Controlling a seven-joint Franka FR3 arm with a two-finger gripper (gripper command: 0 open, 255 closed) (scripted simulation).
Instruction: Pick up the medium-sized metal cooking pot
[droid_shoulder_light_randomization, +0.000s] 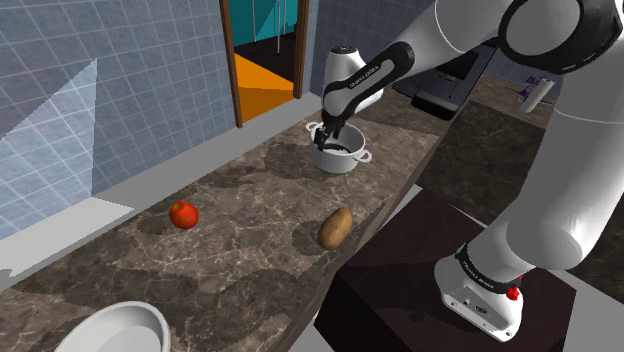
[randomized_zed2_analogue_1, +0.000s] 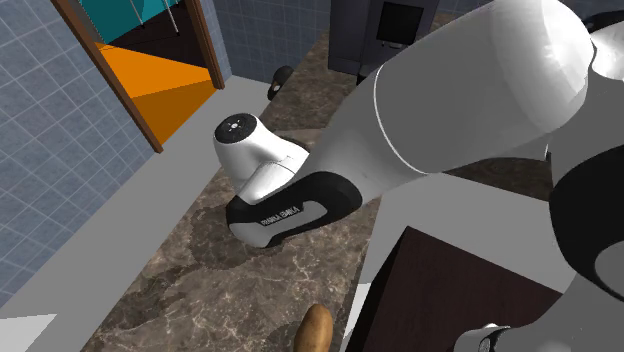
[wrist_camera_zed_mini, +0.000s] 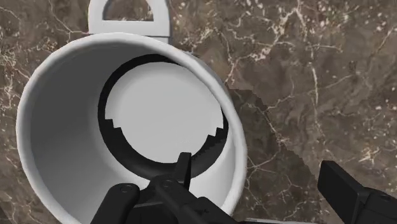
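Note:
A light grey pot (droid_shoulder_light_randomization: 340, 155) with two loop handles stands upright on the dark marbled counter (droid_shoulder_light_randomization: 250, 215), towards the far end. My gripper (droid_shoulder_light_randomization: 330, 135) reaches down onto its rim on the shoulder view's left side. In the wrist view I look straight into the pot (wrist_camera_zed_mini: 70, 127), which has nothing in it. My gripper (wrist_camera_zed_mini: 238, 203) is open and straddles the pot's wall. One finger (wrist_camera_zed_mini: 124, 203) is inside the pot. The other finger (wrist_camera_zed_mini: 356, 197) is outside, well clear of the wall. One handle (wrist_camera_zed_mini: 127, 22) lies on the far side from the fingers.
A red fruit (droid_shoulder_light_randomization: 183, 214) lies on the counter nearer the wall and a potato nearer the stand. A white bowl (droid_shoulder_light_randomization: 110, 330) sits at the near end. A doorway with an orange floor (droid_shoulder_light_randomization: 262, 80) opens behind. A dark appliance (droid_shoulder_light_randomization: 450, 85) stands at the back.

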